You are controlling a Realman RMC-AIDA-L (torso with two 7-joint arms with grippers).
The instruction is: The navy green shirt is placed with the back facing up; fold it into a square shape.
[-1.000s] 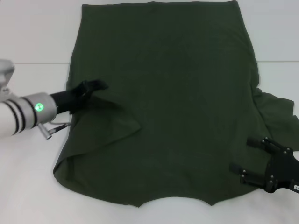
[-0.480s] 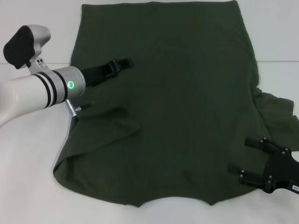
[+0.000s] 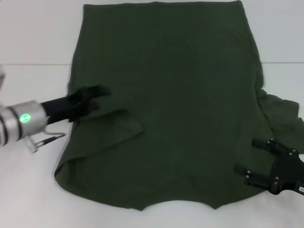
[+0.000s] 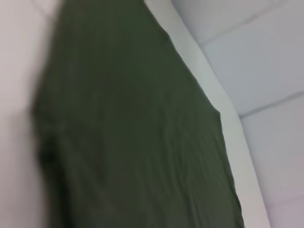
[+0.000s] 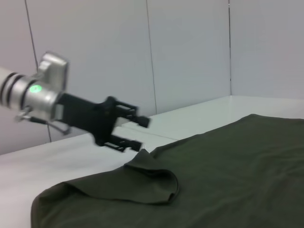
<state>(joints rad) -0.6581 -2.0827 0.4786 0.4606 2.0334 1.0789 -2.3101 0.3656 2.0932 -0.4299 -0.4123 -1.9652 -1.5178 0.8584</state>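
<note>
Olive shirt point(image 3: 175, 104) lies flat, collar at the frame's bottom, length running top to bottom.
Left gripper point(image 3: 97, 96) and right gripper point(image 3: 247, 161), at its sides, both spread, empty.

Lab-like: bare white table point(image 3: 33, 199), plain panelled walls point(image 5: 190, 57).

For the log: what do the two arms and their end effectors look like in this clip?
The left arm is a silver-white cylinder with black bands and a glowing green light, ending in a black two-fingered left end effector. A small metal fitting hangs beneath its wrist. Only the black, bolted, two-fingered right end effector shows, with a small white label.
</note>
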